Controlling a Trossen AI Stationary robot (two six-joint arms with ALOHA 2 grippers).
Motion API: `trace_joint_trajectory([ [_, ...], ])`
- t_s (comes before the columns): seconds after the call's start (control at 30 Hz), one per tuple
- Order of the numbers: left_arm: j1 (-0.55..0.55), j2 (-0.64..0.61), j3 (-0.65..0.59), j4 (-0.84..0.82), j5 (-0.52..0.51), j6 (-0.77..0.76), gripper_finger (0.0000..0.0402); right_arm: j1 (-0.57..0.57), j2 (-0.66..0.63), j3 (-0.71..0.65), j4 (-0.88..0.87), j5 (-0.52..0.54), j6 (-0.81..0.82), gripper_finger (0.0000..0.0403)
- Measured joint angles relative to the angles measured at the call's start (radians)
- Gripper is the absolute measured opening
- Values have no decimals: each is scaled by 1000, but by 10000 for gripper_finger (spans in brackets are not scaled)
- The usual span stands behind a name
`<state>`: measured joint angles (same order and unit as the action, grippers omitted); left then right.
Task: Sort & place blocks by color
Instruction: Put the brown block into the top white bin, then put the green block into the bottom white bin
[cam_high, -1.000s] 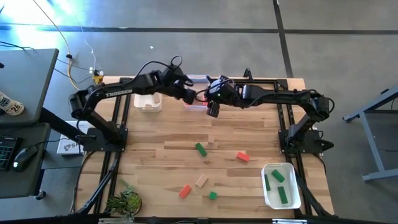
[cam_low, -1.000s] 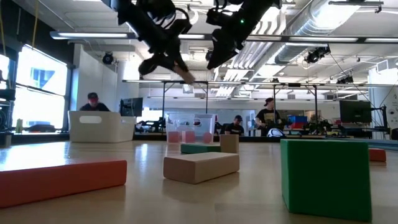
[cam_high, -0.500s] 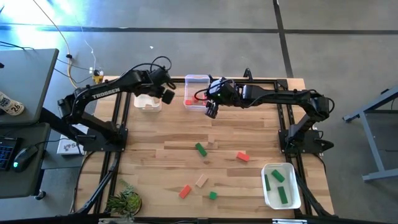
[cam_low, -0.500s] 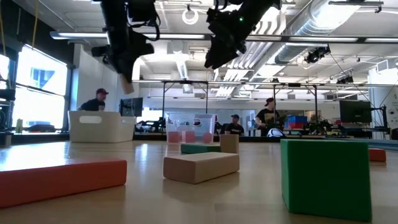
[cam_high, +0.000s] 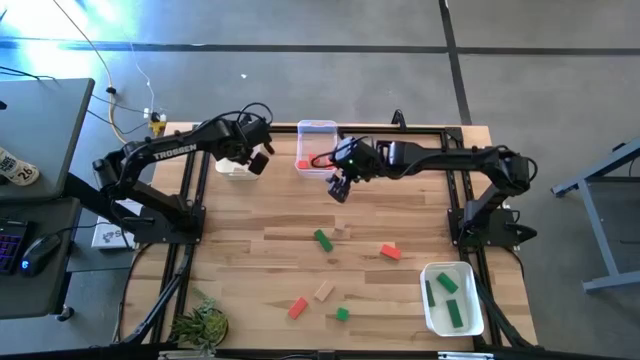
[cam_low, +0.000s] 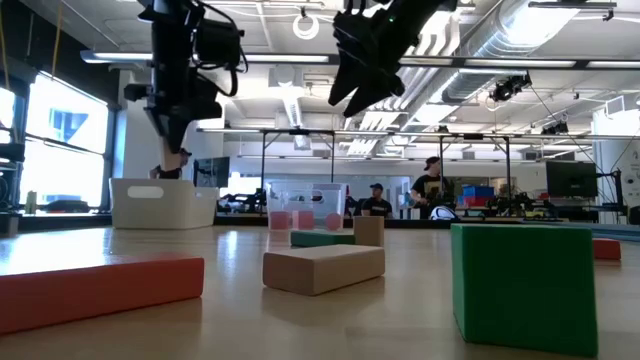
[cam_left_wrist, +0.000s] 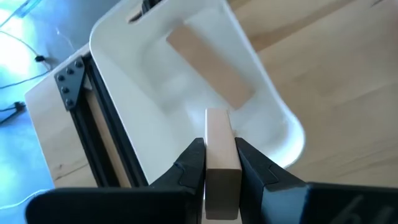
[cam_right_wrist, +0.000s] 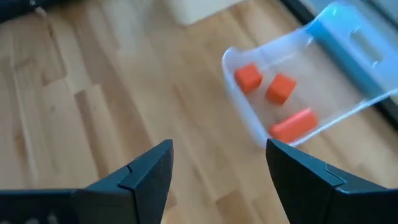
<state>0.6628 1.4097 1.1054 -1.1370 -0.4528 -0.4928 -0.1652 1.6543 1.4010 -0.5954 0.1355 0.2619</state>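
The left gripper (cam_left_wrist: 221, 163), carrying a plain wood block (cam_left_wrist: 222, 163), has swung over, seemingly, the white tub (cam_left_wrist: 155, 93).

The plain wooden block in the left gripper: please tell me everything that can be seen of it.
The plain wooden block is a short bar of light, unpainted wood with smooth faces. The left gripper is shut on it, one dark finger on each long side, its end sticking out forward. It hangs above the white tub at the table's far left, touching only the fingers. Another plain wooden bar already lies inside that tub.
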Motion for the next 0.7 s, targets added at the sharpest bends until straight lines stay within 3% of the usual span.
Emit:
trace_joint_trajectory([
  [0.3, 31, 0, -56, 9, 3, 26, 45, 66, 0, 0, -120, -60, 216, 243],
  [0.7, 69, 0, -58, 17, -1, 89, 117, 177, 6, -10, -175, -78, 525, 243],
])
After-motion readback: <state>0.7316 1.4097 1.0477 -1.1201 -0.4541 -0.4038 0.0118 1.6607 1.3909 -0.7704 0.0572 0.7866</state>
